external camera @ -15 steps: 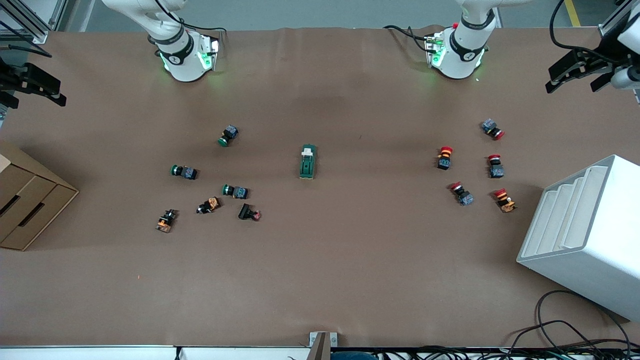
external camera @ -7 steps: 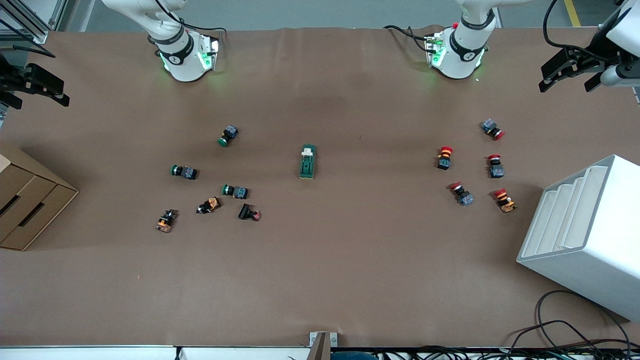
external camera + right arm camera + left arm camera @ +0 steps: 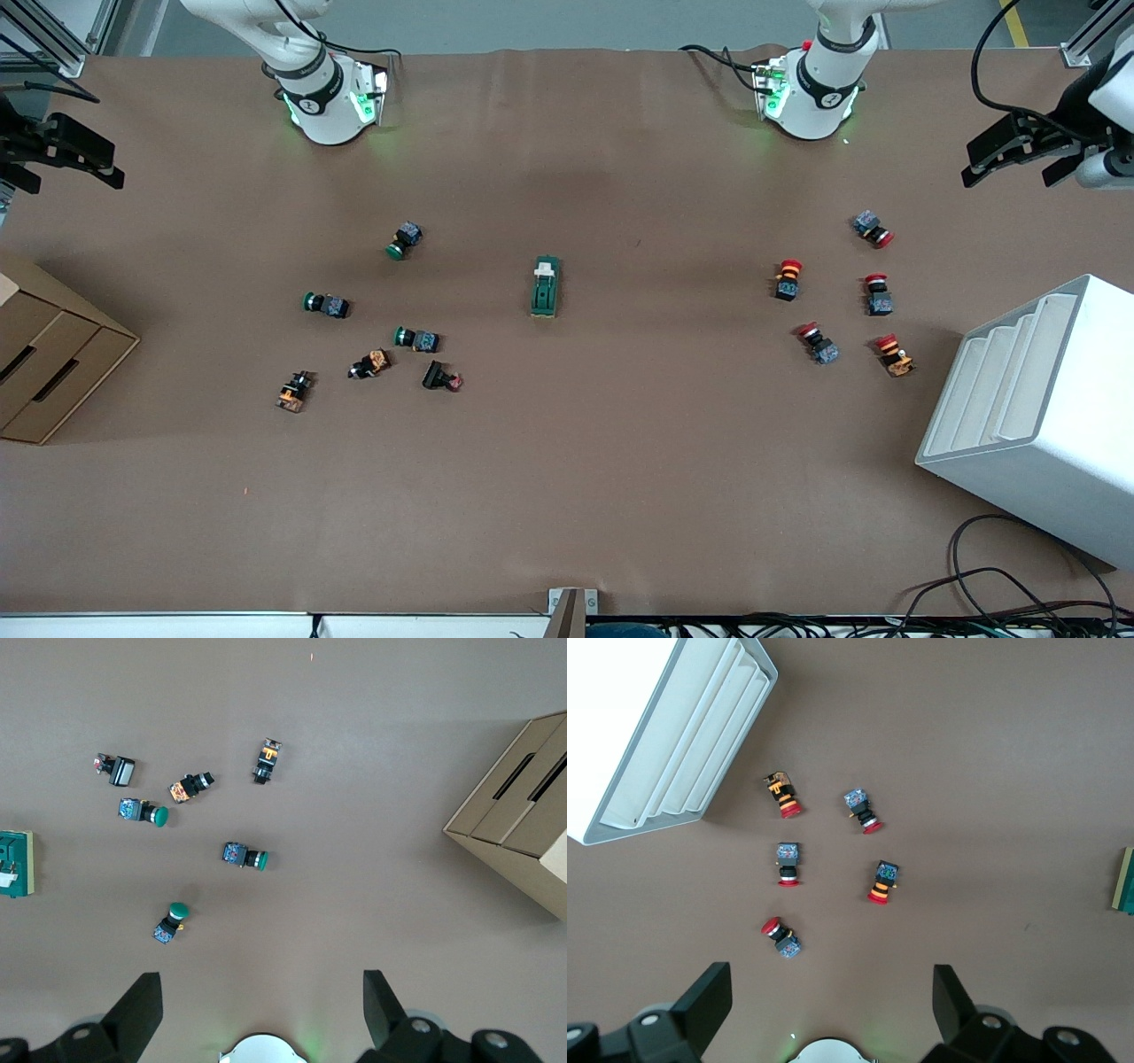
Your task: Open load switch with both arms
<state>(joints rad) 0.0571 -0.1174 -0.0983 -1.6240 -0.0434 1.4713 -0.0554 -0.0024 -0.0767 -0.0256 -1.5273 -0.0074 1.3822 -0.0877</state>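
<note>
The left pincer [image 3: 1019, 158] is high over the left arm's end of the counter [image 3: 567, 496], with its fingers [image 3: 709, 1001] spread wide and holding nothing. Compared with half a second ago it has moved a little lower and toward the edge in the front view. The right pincer [image 3: 75, 159] is over the right arm's end of the counter, also spread and empty; it has hardly changed place. The load switch [image 3: 545, 286] lies alone at the middle of the counter, its white lever end pointing to the robots' bases, and it has not moved. Red buttons [image 3: 833, 288] are scattered toward the left arm's end, near a white rack [image 3: 1036, 416]. Green buttons [image 3: 372, 301] lie toward the right arm's end, near a cardboard box [image 3: 44, 354].
</note>
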